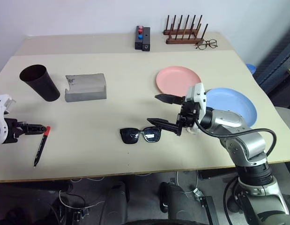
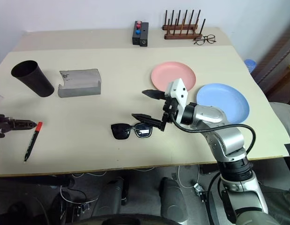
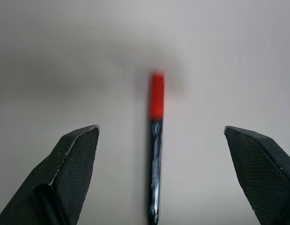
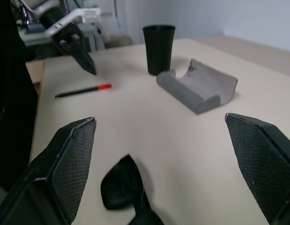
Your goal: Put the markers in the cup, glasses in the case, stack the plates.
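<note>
A beige table [image 1: 135, 84] is being viewed from above. The left gripper [image 1: 39, 127] is being held at the table's left edge, its fingers spread wide and grasping nothing; in the left wrist view the red-capped marker [image 3: 155, 140] is lying on the table between the parted fingers [image 3: 72, 168], touched by neither. In the head view that marker [image 1: 41, 145] is lying just beside the gripper tip, red cap nearest it.

The right gripper [image 1: 159, 110] is being held above the table centre, pointing toward the left, fingers fully parted and empty. The sunglasses [image 1: 141, 135] are lying on the table just below it, untouched.

The dark cup [image 1: 39, 82] is standing at the far left, with the grey case [image 1: 85, 87] lying open beside it. The pink plate [image 1: 175, 79] and blue plate [image 1: 234, 104] are lying side by side at the right, unstacked. Thin-framed spectacles [image 1: 206, 44], a wooden rack [image 1: 183, 31] and a small black box [image 1: 142, 38] are sitting along the far edge.
</note>
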{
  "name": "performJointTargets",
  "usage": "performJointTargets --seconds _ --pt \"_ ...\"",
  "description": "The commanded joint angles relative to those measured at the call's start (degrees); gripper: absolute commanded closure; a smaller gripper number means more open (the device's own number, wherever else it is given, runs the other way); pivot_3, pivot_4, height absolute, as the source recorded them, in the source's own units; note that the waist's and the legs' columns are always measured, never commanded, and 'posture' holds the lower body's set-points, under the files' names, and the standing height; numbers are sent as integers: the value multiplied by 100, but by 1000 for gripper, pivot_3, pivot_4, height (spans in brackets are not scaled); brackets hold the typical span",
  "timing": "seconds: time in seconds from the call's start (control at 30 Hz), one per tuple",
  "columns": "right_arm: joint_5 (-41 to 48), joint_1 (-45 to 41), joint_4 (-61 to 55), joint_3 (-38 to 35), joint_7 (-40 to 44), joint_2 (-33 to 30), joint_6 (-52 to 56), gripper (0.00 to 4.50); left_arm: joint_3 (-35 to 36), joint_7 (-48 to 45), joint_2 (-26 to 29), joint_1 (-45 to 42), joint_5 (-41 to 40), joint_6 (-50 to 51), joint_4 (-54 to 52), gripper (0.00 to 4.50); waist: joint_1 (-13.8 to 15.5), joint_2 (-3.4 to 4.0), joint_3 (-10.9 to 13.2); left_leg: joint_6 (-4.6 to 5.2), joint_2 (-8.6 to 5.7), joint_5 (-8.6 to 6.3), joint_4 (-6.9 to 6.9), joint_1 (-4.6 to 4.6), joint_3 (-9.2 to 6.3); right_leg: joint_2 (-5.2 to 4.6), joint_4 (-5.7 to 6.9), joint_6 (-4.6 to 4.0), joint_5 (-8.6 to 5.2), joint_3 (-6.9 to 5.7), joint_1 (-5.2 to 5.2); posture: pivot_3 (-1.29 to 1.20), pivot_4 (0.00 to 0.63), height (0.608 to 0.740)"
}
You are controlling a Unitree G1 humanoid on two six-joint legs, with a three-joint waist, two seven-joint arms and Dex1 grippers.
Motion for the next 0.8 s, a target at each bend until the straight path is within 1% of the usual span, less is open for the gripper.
performJointTargets --seconds 0.03,0.13,0.2,0.23,0.37,0.57,0.67,0.73,0.8 --pt "-7 -93 -106 -19 -75 78 -68 0 -832 -393 13 -697 328 -372 746 74 -1 0 0 2 0 1 0 0 0 0 1 1 0 0 0 0 150 740" --pt "-34 -81 -134 -1 -151 116 -58 0 -1641 -918 -61 -1045 543 -611 1180 74 -8 0 0 4 0 3 0 0 1 2 3 1 -1 0 0 0 150 740" --pt "-38 -49 -170 -15 -183 99 -48 0 -2199 -1372 61 -1099 747 -823 1250 74 -19 0 0 5 1 3 0 -2 1 2 3 1 -1 1 -3 0 150 740" --pt "-31 -37 -189 -24 -202 93 -38 0 -2360 -1567 93 -1150 799 -891 1318 74 -20 0 0 5 1 3 0 -2 1 3 3 1 -1 1 -3 0 150 740" --pt "-3 21 -253 -63 -277 69 -15 0 -2835 -2068 83 -1554 1155 -1104 1781 74 0 -3 1 5 3 3 3 -4 0 4 5 0 -1 0 -4 0 150 740" --pt "9 19 -259 -44 -329 91 -30 0 -3265 -2456 -278 -2038 1720 -1475 2490 74 10 -3 1 6 3 3 7 -4 -1 4 4 1 -2 0 -1 0 150 740" --pt "9 6 -252 -35 -333 90 -34 0 -3230 -2416 -488 -2139 1913 -1536 2758 856 5 -3 1 7 3 4 7 -3 -1 4 7 1 -1 1 -1 0 150 740" --pt "2 -7 -246 -35 -349 97 -42 0 -3244 -2495 -550 -2131 1999 -1563 2803 1742 1 -3 1 7 3 4 8 -3 -2 4 11 2 -2 0 -1 0 150 740" --pt "-2 -10 -242 -46 -361 90 -40 0 -3285 -2614 -562 -2084 2047 -1526 2747 2742 0 -4 1 7 3 4 9 -3 -2 4 11 2 -2 1 -1 0 150 740"
